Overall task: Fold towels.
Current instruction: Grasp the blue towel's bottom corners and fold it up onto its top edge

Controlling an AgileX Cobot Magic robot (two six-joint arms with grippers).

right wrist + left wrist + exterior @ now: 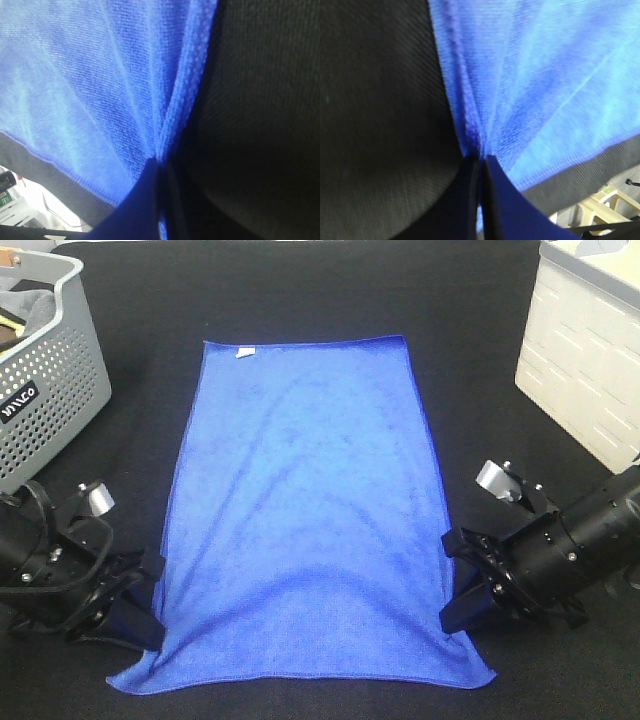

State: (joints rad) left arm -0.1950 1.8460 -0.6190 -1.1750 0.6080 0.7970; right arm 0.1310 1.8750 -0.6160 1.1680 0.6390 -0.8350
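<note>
The left end effector (pixel 148 602) is clamped on one long edge of the blue towel (pixel 305 500), and the right end effector (pixel 455 585) is clamped on the opposite edge. The cloth puckers at each pinch. The towel lies spread on the black counter (pixel 300 285) between them, its white tag (pixel 243 351) at a corner far from both.

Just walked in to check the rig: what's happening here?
A two-armed robot is working on a blue towel spread flat on the black table. The left gripper and the right gripper are each shut on one long edge near the towel's near end, bunching the cloth there. No fold is made yet. A grey basket sits far left, a white crate far right.
</note>
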